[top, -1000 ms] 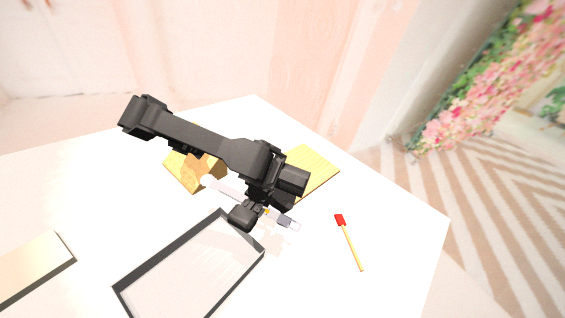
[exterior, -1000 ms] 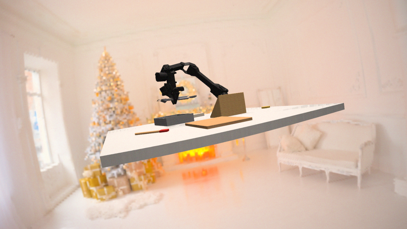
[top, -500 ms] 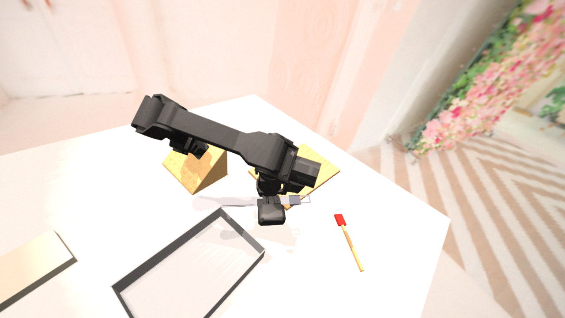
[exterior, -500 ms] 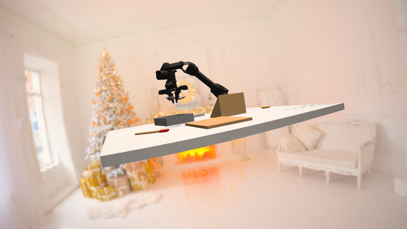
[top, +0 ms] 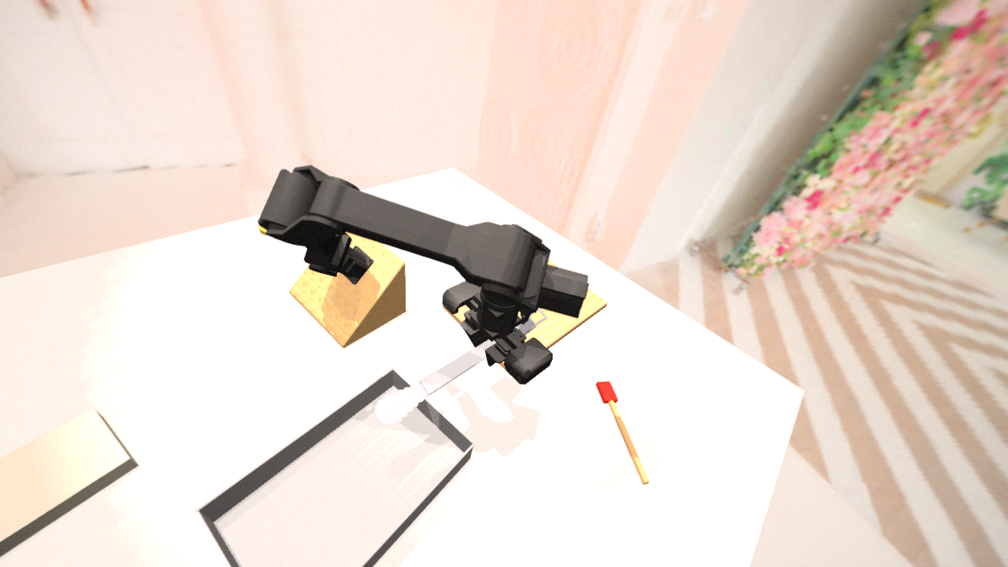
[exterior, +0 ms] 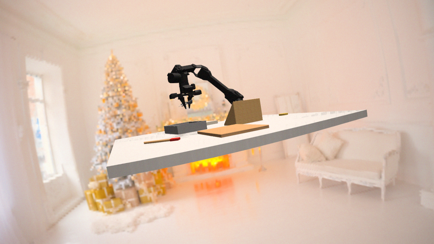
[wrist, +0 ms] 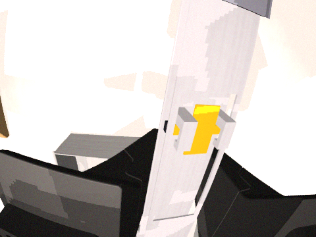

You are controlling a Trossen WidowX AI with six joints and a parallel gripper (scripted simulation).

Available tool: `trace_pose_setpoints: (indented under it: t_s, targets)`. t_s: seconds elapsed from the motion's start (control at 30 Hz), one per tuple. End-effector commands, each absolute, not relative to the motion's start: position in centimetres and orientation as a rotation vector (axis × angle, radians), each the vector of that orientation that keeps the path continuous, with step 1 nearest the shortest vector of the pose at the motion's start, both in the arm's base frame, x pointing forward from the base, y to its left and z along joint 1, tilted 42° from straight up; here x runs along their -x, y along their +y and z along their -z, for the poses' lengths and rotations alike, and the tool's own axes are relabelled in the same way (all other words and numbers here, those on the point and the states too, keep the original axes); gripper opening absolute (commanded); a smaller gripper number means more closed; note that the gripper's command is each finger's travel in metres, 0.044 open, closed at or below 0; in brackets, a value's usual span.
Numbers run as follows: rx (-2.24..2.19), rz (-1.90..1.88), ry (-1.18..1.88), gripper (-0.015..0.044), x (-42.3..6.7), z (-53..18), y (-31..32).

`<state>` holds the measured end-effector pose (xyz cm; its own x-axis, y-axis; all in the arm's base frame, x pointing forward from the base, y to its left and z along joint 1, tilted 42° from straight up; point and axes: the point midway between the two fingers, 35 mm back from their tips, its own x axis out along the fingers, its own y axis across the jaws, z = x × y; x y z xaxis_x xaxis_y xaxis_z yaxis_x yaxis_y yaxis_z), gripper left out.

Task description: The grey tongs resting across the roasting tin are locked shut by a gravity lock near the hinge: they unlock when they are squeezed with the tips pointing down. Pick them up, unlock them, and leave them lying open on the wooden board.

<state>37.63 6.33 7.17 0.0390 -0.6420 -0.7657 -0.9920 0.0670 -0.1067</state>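
Observation:
My gripper [top: 502, 346] is shut on the grey tongs [top: 457, 368] and holds them high above the table, between the roasting tin [top: 338, 468] and the wooden board [top: 561, 315]. In the wrist view the tongs [wrist: 207, 105] run up the frame between my black fingers, arms together, with the yellow lock piece [wrist: 201, 128] showing near the hinge. In the exterior view my gripper [exterior: 185, 101] hangs well above the tin [exterior: 185, 126] and left of the board [exterior: 233, 130]. The tongs' tilt is hard to judge there.
A tan wedge block [top: 350, 296] stands beside the arm's base. A red-headed spatula [top: 623, 430] lies on the table right of the tin. A shallow beige tray [top: 53, 465] sits at the left edge.

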Motion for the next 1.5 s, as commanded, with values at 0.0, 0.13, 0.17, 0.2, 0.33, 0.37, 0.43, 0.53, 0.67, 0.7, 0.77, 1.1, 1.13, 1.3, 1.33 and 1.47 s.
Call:
trace_pose_setpoints:
  t_s: [0.0,0.13,0.17,0.2,0.33,0.37,0.43,0.53,0.67,0.7,0.77,1.1,1.13,1.3,1.33,1.47]
  targets:
    - [1.762,-0.819,1.652,-0.0150,-37.7,-6.8,7.4]
    - [1.871,-0.972,1.628,-0.0150,-37.7,-6.4,8.1]
    - [1.897,-1.011,1.620,-0.0150,-37.7,-6.3,8.2]
    - [1.924,-1.050,1.612,-0.0150,-37.7,-6.3,8.4]
    - [2.027,-1.209,1.574,-0.0150,-37.7,-5.9,9.1]
    - [2.052,-1.249,1.562,-0.0150,-37.6,-5.8,9.2]
    - [2.101,-1.331,1.538,-0.0150,-37.6,-5.6,9.6]
    - [2.172,-1.455,1.496,-0.0150,-37.6,-5.3,10.1]
    - [2.206,-1.517,1.472,-0.0150,-37.6,-5.1,10.3]
    - [2.206,-1.517,1.472,-0.0150,-37.6,-5.1,10.3]
    - [2.206,-1.517,1.472,-0.0150,-37.6,-5.1,10.3]
    - [2.109,-1.354,1.516,-0.0150,-37.0,-2.3,14.7]
    - [2.095,-1.332,1.522,-0.0150,-36.9,-1.9,15.2]
    - [2.023,-1.223,1.552,-0.0150,-36.1,0.2,18.1]
    - [2.008,-1.201,1.558,-0.0150,-35.8,0.7,18.7]
    - [1.952,-1.116,1.579,-0.0150,-34.9,2.3,20.8]
